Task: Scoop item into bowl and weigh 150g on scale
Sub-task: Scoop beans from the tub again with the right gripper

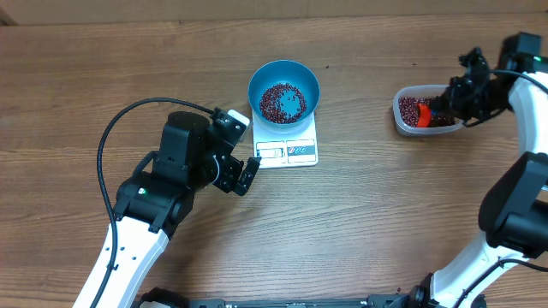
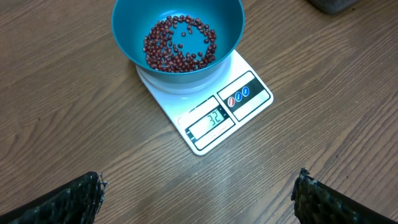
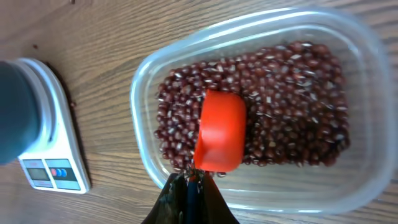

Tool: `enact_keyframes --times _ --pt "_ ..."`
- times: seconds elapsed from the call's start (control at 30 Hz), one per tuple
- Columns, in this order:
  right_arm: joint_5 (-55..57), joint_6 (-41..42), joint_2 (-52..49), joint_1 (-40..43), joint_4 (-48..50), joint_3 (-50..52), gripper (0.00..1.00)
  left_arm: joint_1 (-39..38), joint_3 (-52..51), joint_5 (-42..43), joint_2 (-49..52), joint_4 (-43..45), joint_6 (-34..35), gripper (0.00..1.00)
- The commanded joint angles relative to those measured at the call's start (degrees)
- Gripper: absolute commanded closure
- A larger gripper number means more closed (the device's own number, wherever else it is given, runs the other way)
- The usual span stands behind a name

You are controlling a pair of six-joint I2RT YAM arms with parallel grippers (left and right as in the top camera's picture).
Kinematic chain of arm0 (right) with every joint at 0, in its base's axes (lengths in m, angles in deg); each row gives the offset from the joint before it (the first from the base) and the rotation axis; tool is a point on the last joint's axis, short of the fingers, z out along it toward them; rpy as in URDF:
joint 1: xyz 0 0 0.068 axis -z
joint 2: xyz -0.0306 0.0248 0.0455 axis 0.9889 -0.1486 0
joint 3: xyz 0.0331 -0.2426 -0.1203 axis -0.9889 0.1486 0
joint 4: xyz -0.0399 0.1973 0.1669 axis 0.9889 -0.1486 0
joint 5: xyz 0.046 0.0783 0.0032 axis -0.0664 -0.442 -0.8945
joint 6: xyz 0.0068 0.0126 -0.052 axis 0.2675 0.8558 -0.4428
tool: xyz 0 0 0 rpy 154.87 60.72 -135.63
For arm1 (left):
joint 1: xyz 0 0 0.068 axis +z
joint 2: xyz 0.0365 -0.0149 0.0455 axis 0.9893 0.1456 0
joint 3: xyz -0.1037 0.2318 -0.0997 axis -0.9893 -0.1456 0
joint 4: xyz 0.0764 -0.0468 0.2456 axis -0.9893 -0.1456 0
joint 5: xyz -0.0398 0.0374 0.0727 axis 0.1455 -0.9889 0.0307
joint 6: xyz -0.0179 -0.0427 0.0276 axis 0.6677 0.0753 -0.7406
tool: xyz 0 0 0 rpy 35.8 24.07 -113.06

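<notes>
The left arm (image 1: 120, 248) is a white tube running into chunky black joint housings, with a small green light (image 1: 144, 192) and a thin black cable (image 1: 102, 150) looping off it. Its fingers (image 2: 71, 199) are black and rough-textured. The right arm (image 1: 529, 98) has the same white and black build.

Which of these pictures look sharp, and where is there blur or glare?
Overhead: soft, even light, no harsh glare. Left wrist: sharp, and the display on the scale reads clearly. Right wrist: the beans are crisp, the bowl at the left edge is a blur, and the tub has pale glare along its rim.
</notes>
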Motion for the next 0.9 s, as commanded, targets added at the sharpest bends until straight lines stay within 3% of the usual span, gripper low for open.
enact_keyframes --times 0.0,0.87 --pt "-5.77 -0.2 -0.98 1.9 -0.72 0.48 0.96 -0.11 1.29 -0.37 -0.13 0.07 0.55 0.0" --pt "-25.03 -0.46 -1.01 14.4 -2.03 0.46 0.96 -0.11 1.29 -0.37 -0.13 0.04 0.55 0.0"
